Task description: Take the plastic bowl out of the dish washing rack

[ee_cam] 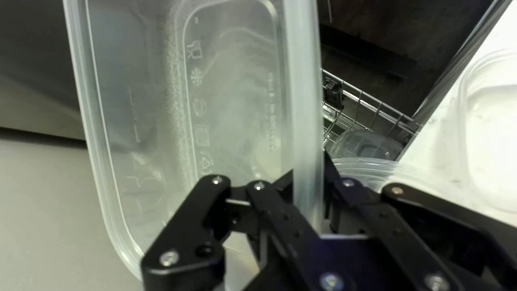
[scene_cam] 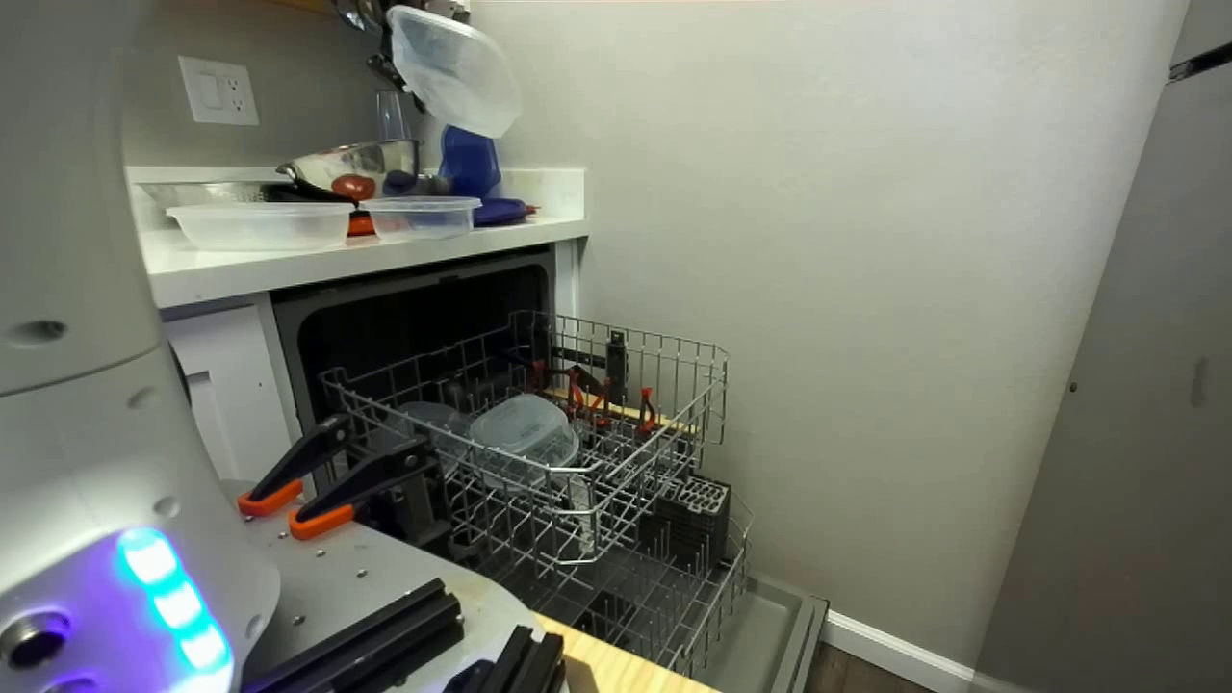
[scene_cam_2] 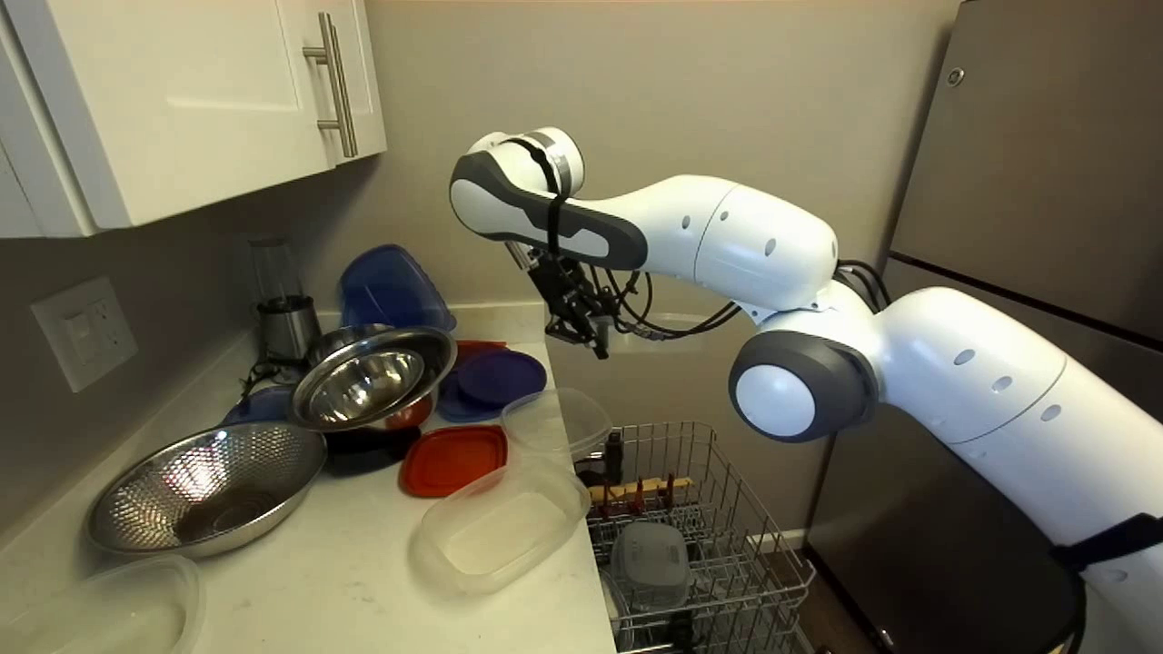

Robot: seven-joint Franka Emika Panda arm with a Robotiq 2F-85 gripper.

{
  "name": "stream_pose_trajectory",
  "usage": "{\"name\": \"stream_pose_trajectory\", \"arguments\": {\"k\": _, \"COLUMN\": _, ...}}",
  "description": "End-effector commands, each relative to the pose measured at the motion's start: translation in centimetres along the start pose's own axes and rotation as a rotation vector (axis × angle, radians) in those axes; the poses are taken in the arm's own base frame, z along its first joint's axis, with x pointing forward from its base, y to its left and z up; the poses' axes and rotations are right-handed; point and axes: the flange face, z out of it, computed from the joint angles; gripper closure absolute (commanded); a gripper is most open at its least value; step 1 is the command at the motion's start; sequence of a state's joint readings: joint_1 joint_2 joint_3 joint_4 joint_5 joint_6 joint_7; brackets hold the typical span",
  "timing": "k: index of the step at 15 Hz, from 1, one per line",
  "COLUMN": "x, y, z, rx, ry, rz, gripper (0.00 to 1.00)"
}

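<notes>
Plastic bowl (scene_cam: 457, 77) hangs in the grip of the robot's fingers (ee_cam: 274, 210), well above the rack (scene_cam: 568, 470), at the top of the frame and left of centre in an exterior view. The fingers are closed on its rim, one to each side of the plastic, as the wrist view shows, with the hold on a long side toward the bottom of that frame. From the fingers the bowl stretches left and upward, its long axis running nearly up and down with a slight tilt, its far end cut off by the top edge.

The bench (scene_cam_2: 345, 581), lower left in an exterior view, shows at the right of the wrist view, on the far side of the fingers from the bowl. That relation looks to govern the coming move: if the bowl is bound for the bench, the arm (scene_cam_2: 763, 236) will probably have to carry the fingers well past the edge, or turn the wrist, before the whole base finds support. A clear tub (scene_cam_2: 504, 531) near that edge could get in the way.

Getting the bowl out of the rack appears done, setting it down not yet. Held by one side only, it seems liable to twist about the grip.
</notes>
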State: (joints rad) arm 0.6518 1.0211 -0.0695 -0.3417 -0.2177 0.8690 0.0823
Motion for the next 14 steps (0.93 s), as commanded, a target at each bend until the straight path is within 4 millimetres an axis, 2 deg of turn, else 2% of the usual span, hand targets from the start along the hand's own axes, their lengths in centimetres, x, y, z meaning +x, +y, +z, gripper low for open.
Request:
{"name": "stream_pose_trajectory", "arguments": {"k": 1, "x": -0.7, "y": -2.5, "z": -0.7, "rx": -0.044, "ry": 0.012, "rz": -0.119, "gripper": 0.99}}
{"name": "stream_pose_trajectory", "arguments": {"k": 7, "x": 0.3, "y": -9.3, "z": -0.8, "rx": -0.140, "ry": 0.103, "rz": -0.408, "gripper": 0.99}}
{"name": "stream_pose_trajectory", "arguments": {"k": 10, "x": 0.8, "y": -11.7, "z": -1.6, "rx": -0.170, "ry": 0.189, "rz": -0.542, "gripper": 0.99}}
{"name": "stream_pose_trajectory", "arguments": {"k": 14, "x": 1.4, "y": -14.1, "z": -2.7, "rx": -0.193, "ry": 0.300, "rz": -0.683, "gripper": 0.99}}
